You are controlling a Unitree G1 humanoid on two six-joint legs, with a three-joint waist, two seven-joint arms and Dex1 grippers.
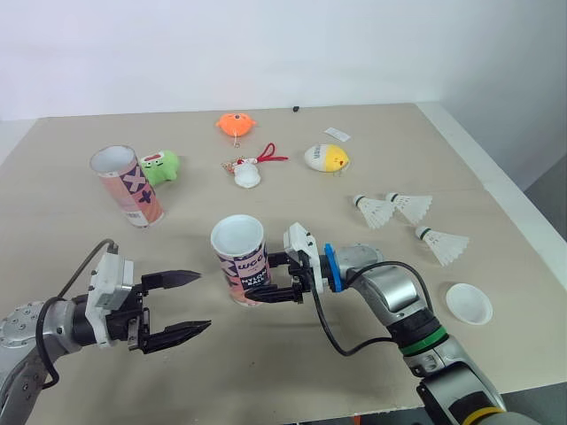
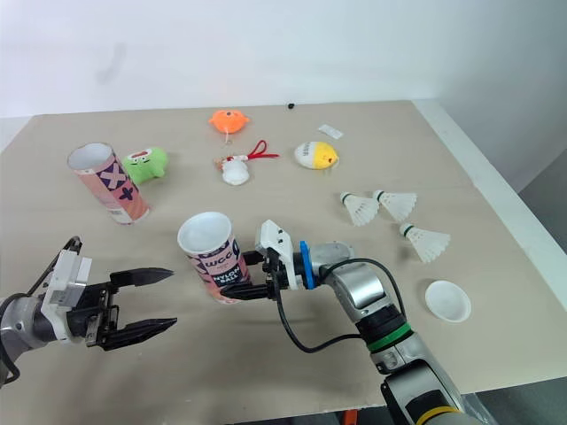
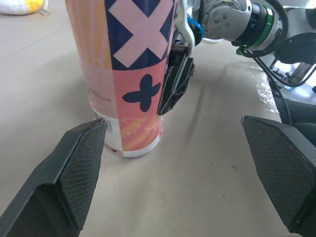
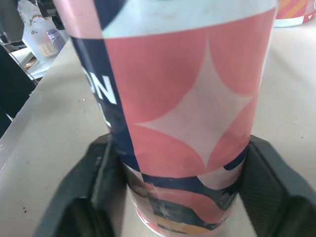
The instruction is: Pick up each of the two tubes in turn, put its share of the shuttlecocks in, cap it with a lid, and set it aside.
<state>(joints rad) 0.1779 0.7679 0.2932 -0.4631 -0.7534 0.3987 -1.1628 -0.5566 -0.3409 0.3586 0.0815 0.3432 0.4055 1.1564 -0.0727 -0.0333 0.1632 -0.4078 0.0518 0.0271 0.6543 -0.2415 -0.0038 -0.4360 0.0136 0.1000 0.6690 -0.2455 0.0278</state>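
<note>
The right gripper (image 1: 267,280) pinches the upright near tube (image 1: 240,255) between its fingers — the left gripper (image 1: 204,301) hovers just beside, fingers spread wide.

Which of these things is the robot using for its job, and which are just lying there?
For the job: near tube, far tube, three shuttlecocks, white lid.
Just lying about: green toy, orange toy, white charm with red cord, yellow egg toy, small white tag.
</note>
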